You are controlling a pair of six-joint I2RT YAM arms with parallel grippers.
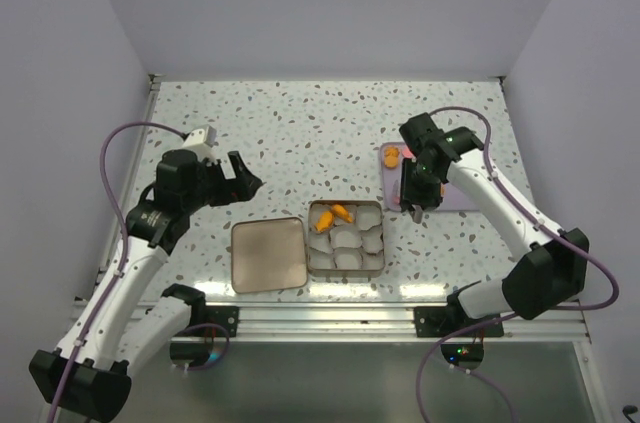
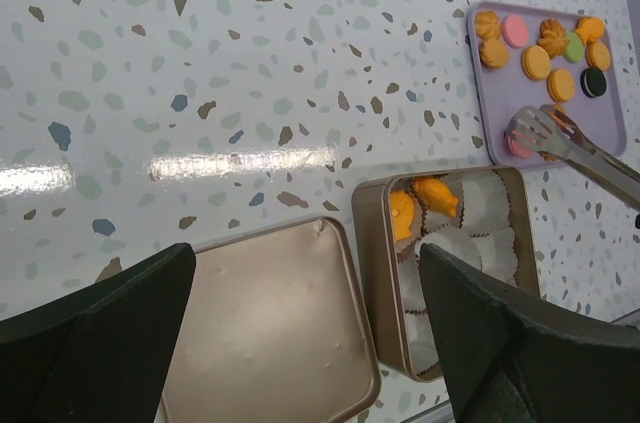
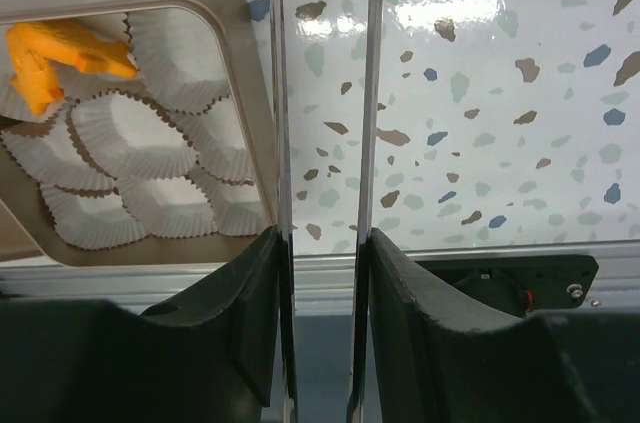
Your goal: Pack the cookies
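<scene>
The speckled table [image 1: 330, 123] carries three containers. One, a flat tan lid [image 1: 268, 254], lies open side up with nothing in it, touching or just beside the left of the tin [image 1: 378, 265]. That square tin is lined with white paper cups [image 3: 130, 138], and two orange cookies [image 2: 437, 196] sit in the cups at its far-left corner. The rest of the cups hold nothing. Far right of the tin lies the lilac tray [image 2: 480, 118], where the remaining cookies [image 2: 535, 63], about a dozen, lie flat and loosely scattered: mostly orange, a couple pink, one green, one dark. The right gripper [image 3: 322, 243] has its fingers pressed against the arms of the metal tongs [image 2: 585, 151]. The tongs slant toward the near-left corner of the tray, their tips at a pink cookie [image 2: 519, 146], though I cannot tell whether they pinch it. The left gripper [image 1: 245, 175] hovers beyond the lid, fingers spread wide around nothing. In the tin, one orange piece is elongated, its long axis slanting from the far-left corner toward the tin's middle, the tapered end inward. The tray rounds show no long axis.
</scene>
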